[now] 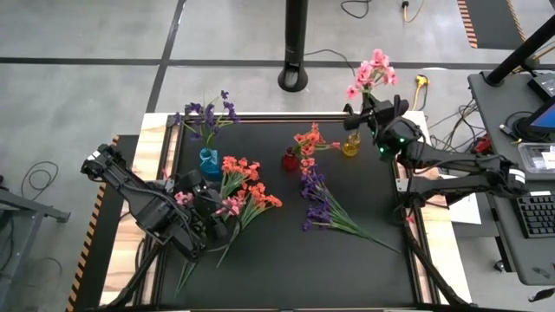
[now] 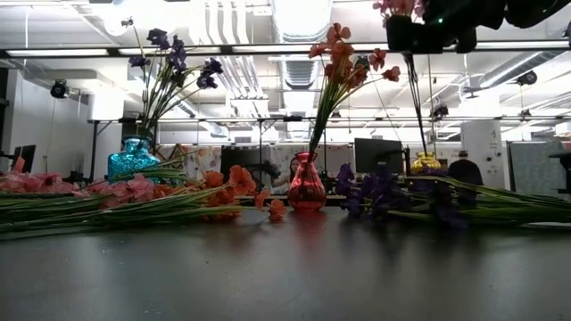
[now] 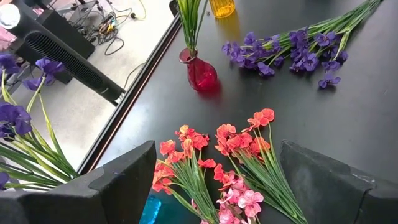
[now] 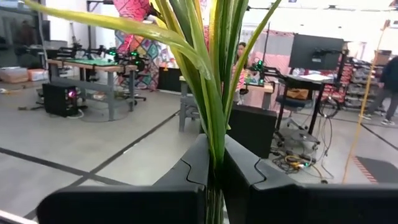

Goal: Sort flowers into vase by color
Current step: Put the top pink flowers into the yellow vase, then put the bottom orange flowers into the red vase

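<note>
Pink sprig [image 1: 373, 72] stands upright in the closed right claw [image 1: 371, 113] above the yellow vase [image 1: 350, 146] at one o'clock; left claw [image 1: 208, 227] gapes wide.

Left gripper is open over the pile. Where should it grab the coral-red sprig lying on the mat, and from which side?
Grip the coral-red sprig on its bare green stem below the blossoms, probably coming straight down from above. It lies flat on the black mat, and the stem is the thin, firm part; the blossoms would crush. The open left gripper already hangs over this pile.

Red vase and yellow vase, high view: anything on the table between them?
No. Bare black mat between red vase and yellow vase; only the red vase's coral blossoms overhang it, per the high view.
</note>
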Controlling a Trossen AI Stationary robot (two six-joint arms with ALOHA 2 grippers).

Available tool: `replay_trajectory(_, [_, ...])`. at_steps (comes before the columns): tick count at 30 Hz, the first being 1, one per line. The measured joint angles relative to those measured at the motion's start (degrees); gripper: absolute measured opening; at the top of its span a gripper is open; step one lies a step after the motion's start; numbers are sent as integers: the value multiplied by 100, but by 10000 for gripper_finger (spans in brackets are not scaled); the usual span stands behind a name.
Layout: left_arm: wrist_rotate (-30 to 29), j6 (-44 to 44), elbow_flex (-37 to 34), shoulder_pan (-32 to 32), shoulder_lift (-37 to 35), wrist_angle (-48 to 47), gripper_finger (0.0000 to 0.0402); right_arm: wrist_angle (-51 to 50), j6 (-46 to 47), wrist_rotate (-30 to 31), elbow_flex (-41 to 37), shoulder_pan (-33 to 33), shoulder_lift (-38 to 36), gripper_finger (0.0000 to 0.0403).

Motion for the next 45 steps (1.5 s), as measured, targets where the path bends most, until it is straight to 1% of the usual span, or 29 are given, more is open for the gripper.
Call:
replay_trajectory(6, [2,2,0,0,-2,-13,322,-112,384,1,-16,-296,82,18])
replay_trajectory(10, [2,0,0,0,-4,-17,322,-404,697,3,-18,-368,118,18])
replay_trajectory(13, [4,2,0,0,-4,-22,322,-533,767,42,-18,-368,117,19])
replay_trajectory(18, [3,2,0,0,-4,-28,322,-841,995,224,-18,-368,109,38])
replay_trajectory(22, [4,-25,0,0,-4,-28,322,-1177,1200,219,-18,-365,107,68])
replay_trajectory(27, [6,-101,0,0,-4,-25,322,-1749,1569,198,-18,-365,44,118])
replay_trajectory(36, [236,-259,0,0,-4,107,322,-3491,2576,137,74,-363,-336,212])
replay_trajectory(39, [297,-263,-95,0,-4,428,322,-4183,2916,-112,216,-350,-499,241])
replay_trajectory(42, [303,-253,-402,1,27,1006,322,-4824,3198,-552,388,-350,-641,266])
replay_trajectory(45, [571,-302,-765,0,97,1382,322,-5302,3425,-1075,495,-350,-769,287])
